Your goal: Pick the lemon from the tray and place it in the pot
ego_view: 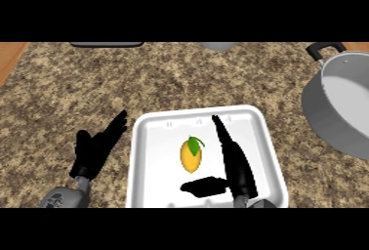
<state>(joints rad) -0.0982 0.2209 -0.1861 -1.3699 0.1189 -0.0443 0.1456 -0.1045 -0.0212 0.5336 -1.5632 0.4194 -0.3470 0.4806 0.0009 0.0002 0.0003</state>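
A yellow lemon (190,155) with a green leaf lies in the middle of the white tray (155,161). My right hand (234,158) hovers over the tray just right of the lemon, fingers straight and pointing away, thumb stretched left below the fruit; it is open and holds nothing. The grey pot (338,105) with a black handle stands at the right edge, partly cut off. My left hand (97,149) rests open on the counter left of the tray, fingers up.
The speckled stone counter (108,83) spreads around the tray. A dark flat object (107,44) and a grey object (218,46) show at the far edge. A wooden strip (9,56) runs at the far left.
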